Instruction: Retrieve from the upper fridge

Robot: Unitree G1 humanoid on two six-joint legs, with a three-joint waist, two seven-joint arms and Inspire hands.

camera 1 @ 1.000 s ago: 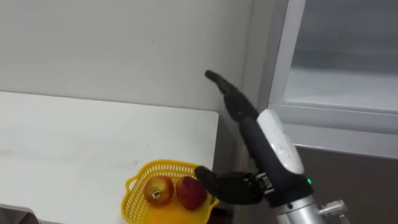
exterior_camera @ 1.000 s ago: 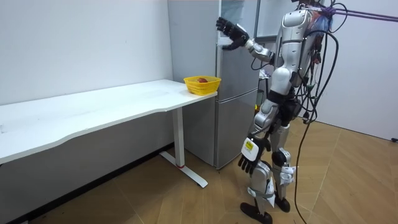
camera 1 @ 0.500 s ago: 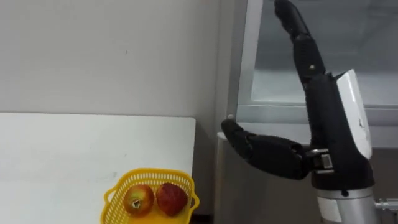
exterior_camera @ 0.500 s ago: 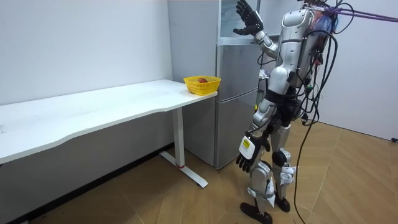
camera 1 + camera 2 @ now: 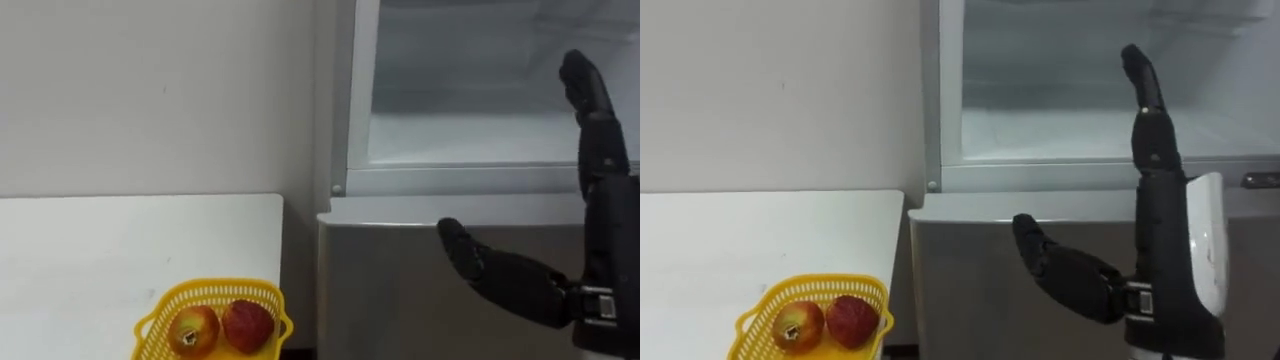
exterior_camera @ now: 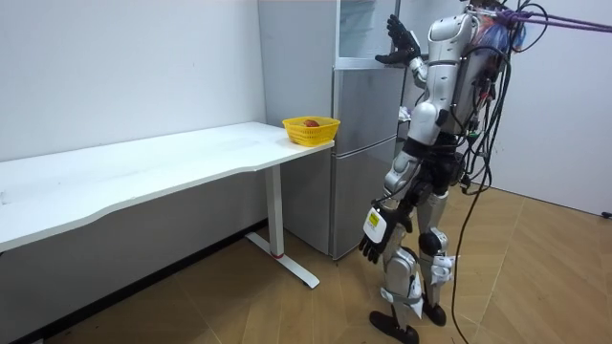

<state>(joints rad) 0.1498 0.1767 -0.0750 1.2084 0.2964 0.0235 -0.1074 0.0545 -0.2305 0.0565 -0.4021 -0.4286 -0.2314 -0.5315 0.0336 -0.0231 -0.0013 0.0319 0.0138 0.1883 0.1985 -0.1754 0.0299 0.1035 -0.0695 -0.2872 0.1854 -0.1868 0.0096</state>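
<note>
The fridge's upper compartment (image 5: 1070,130) stands open, showing a pale shelf (image 5: 460,140) inside. My right hand (image 5: 1155,230) is raised in front of it, open, fingers straight up and thumb (image 5: 500,280) stretched toward the left, holding nothing. It hovers over the grey lower door (image 5: 400,290), at the compartment's right part. In the room view I stand facing the fridge (image 6: 359,143) with the right hand (image 6: 402,38) up at its top. My left hand (image 6: 378,237) hangs relaxed by my thigh.
A yellow basket (image 5: 155,320) with two red apples (image 5: 222,326) sits on the white table (image 5: 120,240) at its corner beside the fridge. A pale wall runs behind the table. Wooden floor lies behind me in the room view.
My right hand moved sideways from above the basket to in front of the upper compartment. The eye view swung right, so the basket slid left and the fridge interior came into view.
</note>
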